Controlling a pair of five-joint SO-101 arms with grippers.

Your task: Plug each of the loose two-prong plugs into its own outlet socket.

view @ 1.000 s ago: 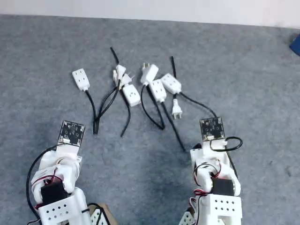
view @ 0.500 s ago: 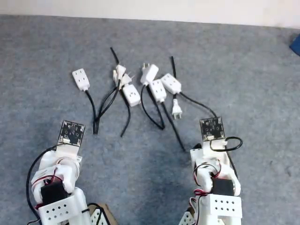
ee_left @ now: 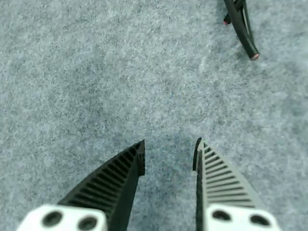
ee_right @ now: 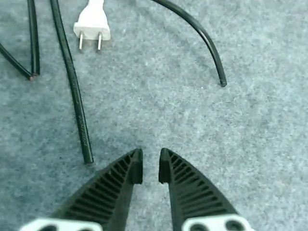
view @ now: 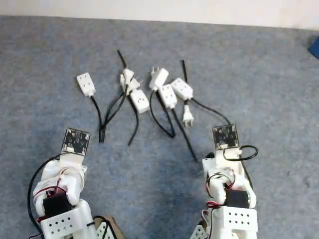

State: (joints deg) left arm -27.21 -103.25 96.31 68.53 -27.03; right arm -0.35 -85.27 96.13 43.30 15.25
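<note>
Two claws idle, nothing plugged in yet

Near side: left claw (ee_left: pixel 168 154) is parted, right claw (ee_right: pixel 150 163) only cracked, both empty over the grey tabletop (view: pixel 259 74). The closest loose plug (ee_right: pixel 91 21) lies just past the right claw, and the outlet sockets (view: pixel 168 95) cluster farther back. Plugs are probably light, hard and slippery on springy cords, so pinch the flat body, not the prongs.

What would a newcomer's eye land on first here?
A tangle of white plugs and sockets with black cords, bunched at the far middle of the gray carpet, one socket lying apart on the left arm's side. Then the two arms at the near edge: left gripper and right gripper both hang over bare carpet, a loose plug just ahead of the right one.
</note>
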